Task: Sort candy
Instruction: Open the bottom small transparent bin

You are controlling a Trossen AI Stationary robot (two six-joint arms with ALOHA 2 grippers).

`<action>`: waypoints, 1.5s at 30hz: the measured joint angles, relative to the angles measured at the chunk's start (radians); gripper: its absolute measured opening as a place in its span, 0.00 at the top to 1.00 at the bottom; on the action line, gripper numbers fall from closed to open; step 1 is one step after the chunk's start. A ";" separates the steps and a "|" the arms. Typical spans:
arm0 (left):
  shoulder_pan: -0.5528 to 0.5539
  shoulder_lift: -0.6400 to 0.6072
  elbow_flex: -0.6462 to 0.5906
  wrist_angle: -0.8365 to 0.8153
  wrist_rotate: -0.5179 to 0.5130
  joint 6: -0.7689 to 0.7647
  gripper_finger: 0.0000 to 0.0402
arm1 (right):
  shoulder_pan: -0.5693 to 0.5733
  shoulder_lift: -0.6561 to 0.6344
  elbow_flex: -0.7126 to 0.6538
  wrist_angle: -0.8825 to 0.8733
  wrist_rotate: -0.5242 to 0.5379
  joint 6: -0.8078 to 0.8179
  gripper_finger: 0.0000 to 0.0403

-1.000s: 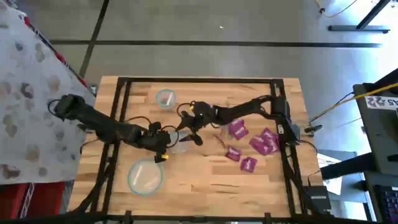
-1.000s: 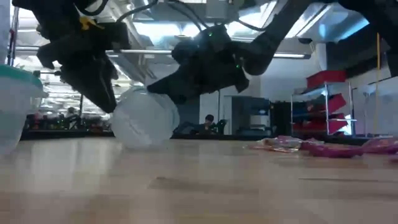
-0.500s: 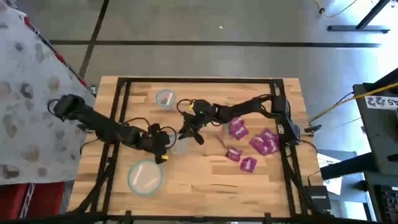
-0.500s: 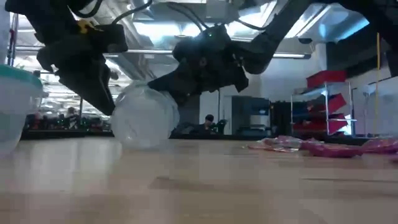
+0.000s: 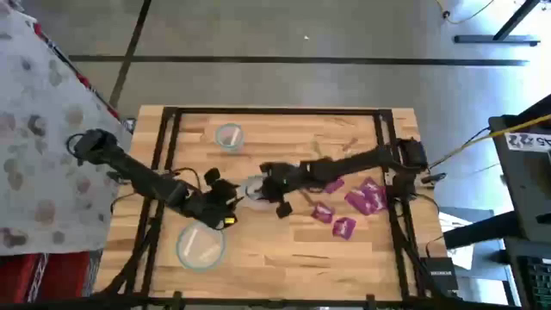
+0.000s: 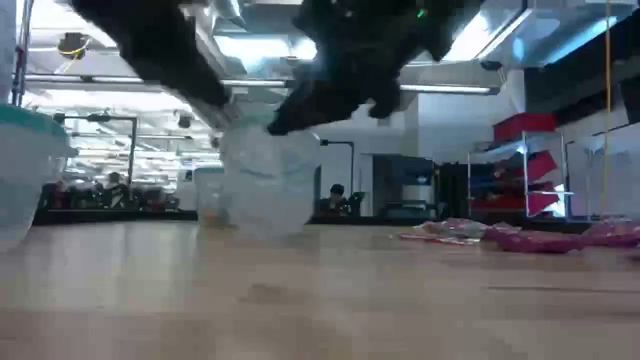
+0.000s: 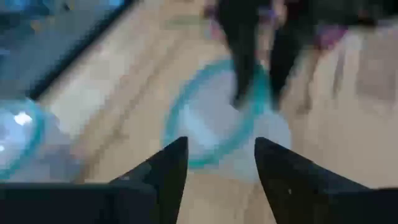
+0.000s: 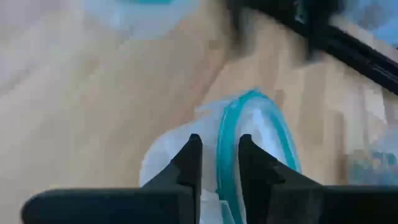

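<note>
Two grippers meet at the middle bowl (image 5: 256, 190) near the table (image 5: 284, 250) centre. Right gripper (image 8: 216, 163) pinches that bowl's teal rim between its narrowed fingers; the bowl is tipped up on its edge. Left gripper (image 7: 214, 163) sits just beside the same bowl, fingers spread, holding nothing. Candy (image 5: 349, 200), mostly magenta packets, lies loose on the right half of the table. Farther off, a small bowl (image 5: 228, 136) stands near the far edge; a large bowl (image 5: 201, 247) sits front left.

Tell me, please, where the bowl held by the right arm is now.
In the high view, the bowl sits mid-table between the two grippers, the right fingers pinching its teal rim, with the candy to its right.
</note>
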 joint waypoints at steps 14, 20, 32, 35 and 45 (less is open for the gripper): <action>-0.038 0.000 0.016 0.134 -0.053 0.078 0.57 | 0.268 0.018 -0.089 0.092 0.484 0.041 0.87; -0.063 0.001 0.015 0.180 -0.041 0.074 0.57 | 0.308 0.018 -0.132 0.119 0.496 0.133 0.68; -0.089 0.103 0.015 0.569 0.077 0.233 0.58 | 0.426 -0.071 -0.089 0.011 0.481 0.219 0.43; -0.055 0.162 0.015 0.632 0.160 0.260 0.60 | 0.455 -0.124 -0.088 -0.150 0.365 0.380 0.42; 0.104 0.239 0.080 0.542 0.368 0.383 0.66 | 0.385 -0.124 -0.411 0.205 0.167 0.729 0.42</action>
